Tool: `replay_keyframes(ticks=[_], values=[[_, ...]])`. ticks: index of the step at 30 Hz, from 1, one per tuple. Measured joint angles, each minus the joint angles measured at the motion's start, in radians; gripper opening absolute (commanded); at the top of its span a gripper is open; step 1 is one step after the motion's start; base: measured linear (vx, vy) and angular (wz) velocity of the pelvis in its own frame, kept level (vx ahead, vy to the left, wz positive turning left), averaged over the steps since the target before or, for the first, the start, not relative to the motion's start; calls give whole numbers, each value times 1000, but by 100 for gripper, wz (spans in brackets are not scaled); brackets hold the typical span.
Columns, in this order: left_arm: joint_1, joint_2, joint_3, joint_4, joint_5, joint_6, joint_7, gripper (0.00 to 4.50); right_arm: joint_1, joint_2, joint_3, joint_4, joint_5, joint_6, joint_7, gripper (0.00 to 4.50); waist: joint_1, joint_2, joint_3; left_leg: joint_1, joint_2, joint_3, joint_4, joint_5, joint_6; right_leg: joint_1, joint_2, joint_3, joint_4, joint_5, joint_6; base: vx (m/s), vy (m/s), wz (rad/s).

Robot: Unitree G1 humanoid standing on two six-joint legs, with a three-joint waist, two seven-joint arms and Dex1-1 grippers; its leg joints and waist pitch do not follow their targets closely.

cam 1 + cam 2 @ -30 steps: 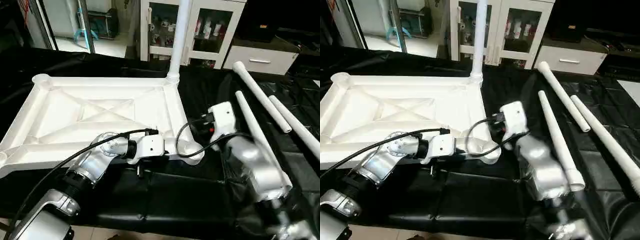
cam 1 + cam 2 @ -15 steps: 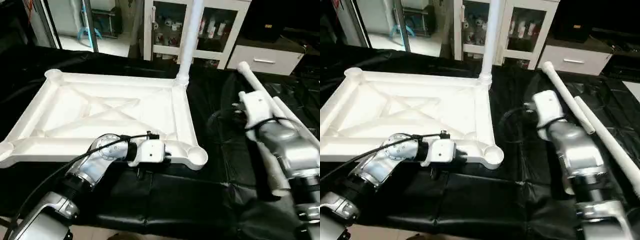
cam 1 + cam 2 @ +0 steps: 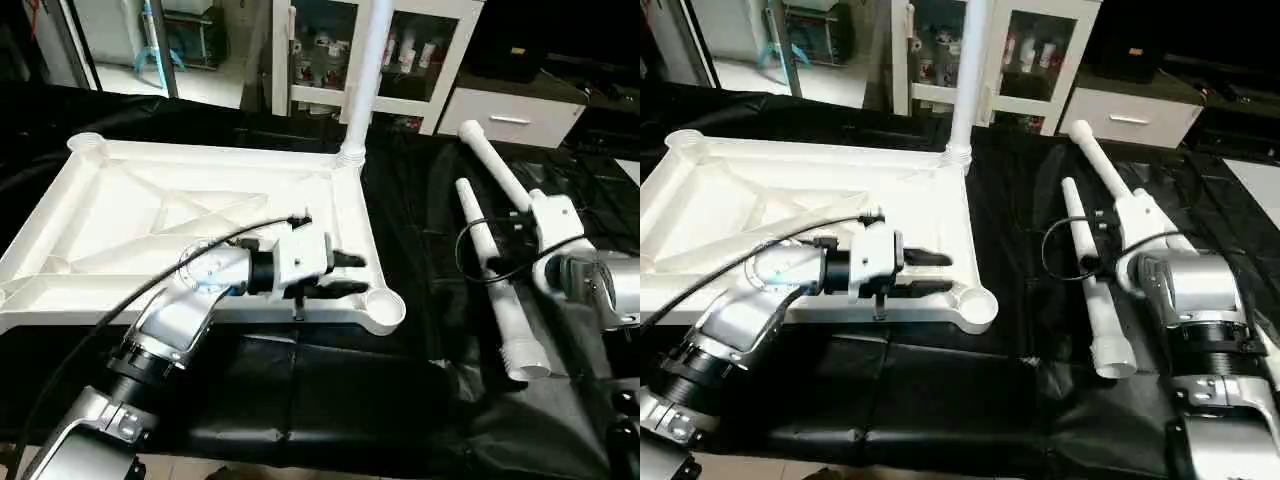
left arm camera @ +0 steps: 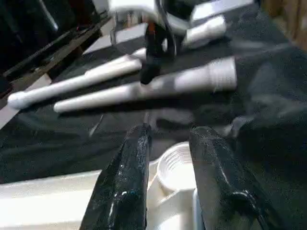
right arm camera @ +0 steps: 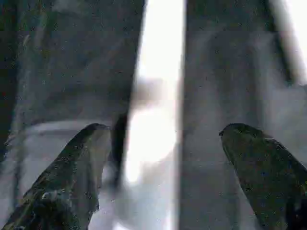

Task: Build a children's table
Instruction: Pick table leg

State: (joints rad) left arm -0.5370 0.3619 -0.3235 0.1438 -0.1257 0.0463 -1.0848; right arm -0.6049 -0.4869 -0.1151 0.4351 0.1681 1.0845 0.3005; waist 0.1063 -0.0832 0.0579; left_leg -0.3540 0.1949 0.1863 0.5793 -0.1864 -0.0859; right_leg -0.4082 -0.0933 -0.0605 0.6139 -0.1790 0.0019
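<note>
Head views bright — wrist views blurred, dim.

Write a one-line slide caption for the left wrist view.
Open left gripper above white threaded corner socket; white tapered tube legs on black cloth.

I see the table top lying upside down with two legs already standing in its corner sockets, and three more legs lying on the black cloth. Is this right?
Not quite. One leg stands in a corner socket of the table top, not two, as the left eye view shows; the near corner socket is empty. The rest holds: the table top lies upside down, and three more legs lie on the black cloth.
</note>
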Motion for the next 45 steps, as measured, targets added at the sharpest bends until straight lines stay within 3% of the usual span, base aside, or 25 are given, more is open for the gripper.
replay_keyframes(ticks=[6,13,24,27,29,31,33,34,36,40,44,45], values=[[7,-23,-11,-140,-81,172,-12,153,14,50,-48,91,51,40,9,345,7,-5,0,0,1,0,3,0,0,0,0,0,3,-1,-1,0,0,0],[12,12,-19,-217,-105,271,-23,153,14,52,-66,104,50,37,-23,282,8,-5,-1,0,2,-1,6,0,-1,0,1,-1,4,0,-2,0,0,0],[12,28,-28,-233,-68,283,2,153,33,87,-154,74,55,38,-120,197,7,-2,-1,0,3,-1,6,1,-1,1,1,-1,4,1,-2,0,0,0],[12,32,-28,-231,-67,284,14,186,50,92,-165,46,56,36,-139,183,7,1,-1,0,3,-2,7,1,-2,1,1,-1,4,1,-2,0,0,0],[12,-3,-7,-210,-72,286,53,201,75,107,-192,-5,55,-9,-166,183,9,9,2,-1,3,-2,8,1,-1,1,1,-1,4,1,-2,0,0,0],[0,-64,43,-168,-83,304,131,228,96,128,-226,-105,62,-102,-181,182,7,20,6,-3,2,-1,10,1,-1,0,1,-1,3,4,-3,0,0,0],[-32,-127,102,-144,-126,351,200,233,94,136,-252,-210,94,-191,-149,182,6,25,8,-3,3,-2,10,1,-2,-1,1,-1,5,4,-3,0,0,0],[-48,-147,126,-143,-149,369,222,260,94,141,-260,-263,113,-235,-122,182,5,26,7,-3,4,-2,10,1,-2,-1,2,-1,5,4,-3,0,0,0],[-108,-233,224,-115,-248,434,300,271,115,172,-252,-432,161,-349,-25,182,3,29,7,-3,6,-2,9,1,-2,-1,4,-2,5,4,-3,0,0,0],[-197,-299,303,-89,-355,502,383,305,144,193,-179,-584,217,-433,75,182,4,32,2,-3,8,-2,9,1,-1,1,6,-3,2,3,-4,0,0,0],[-254,-319,383,-41,-419,567,421,320,245,154,8,-647,171,-514,181,181,9,36,4,-5,8,-3,11,0,0,1,6,-4,0,4,-5,0,0,0],[-265,-330,400,-36,-425,582,442,349,257,143,53,-650,146,-534,200,181,9,37,4,-6,8,-3,12,0,0,1,5,-4,0,4,-5,0,0,0]])
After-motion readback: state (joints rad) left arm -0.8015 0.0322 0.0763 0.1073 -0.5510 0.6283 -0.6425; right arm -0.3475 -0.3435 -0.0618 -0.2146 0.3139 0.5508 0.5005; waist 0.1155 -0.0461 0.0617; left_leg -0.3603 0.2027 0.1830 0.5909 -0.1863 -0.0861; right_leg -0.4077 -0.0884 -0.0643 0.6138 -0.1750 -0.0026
